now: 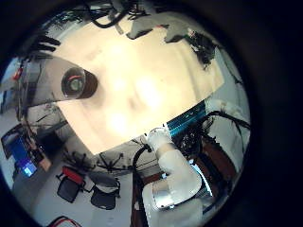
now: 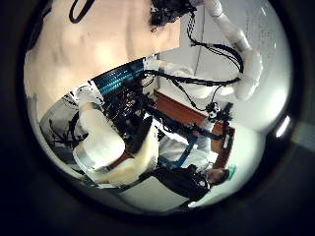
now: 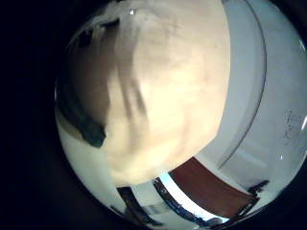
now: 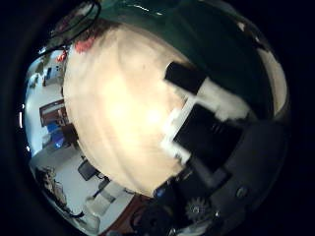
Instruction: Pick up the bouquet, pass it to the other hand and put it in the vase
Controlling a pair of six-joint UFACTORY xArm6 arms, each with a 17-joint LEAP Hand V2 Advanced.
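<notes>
The vase (image 1: pixel 79 83) stands upright on the table (image 1: pixel 142 90) in the left little finger side palm view, seen from above with its mouth showing. A hand (image 1: pixel 151 19) hangs over the table's far part, away from the vase. The left thumb side palm view shows that hand (image 2: pixel 169 12) on a white arm (image 2: pixel 236 54). In the right thumb side palm view my right hand's fingers (image 4: pixel 202 113) reach out over the bare table (image 4: pixel 118 108) and hold the bouquet. A small bunch (image 4: pixel 87 41) at the table's far edge is the bouquet's flowers. My left hand's fingers show at the top of the left little finger side palm view.
A dark item (image 1: pixel 196 43) lies near the table's edge beside the hand. Chairs (image 1: pixel 85 184) and equipment stand on the floor past the table. The right little finger side palm view shows bare table (image 3: pixel 163 96) and a dark green part (image 3: pixel 91 129) of the bouquet.
</notes>
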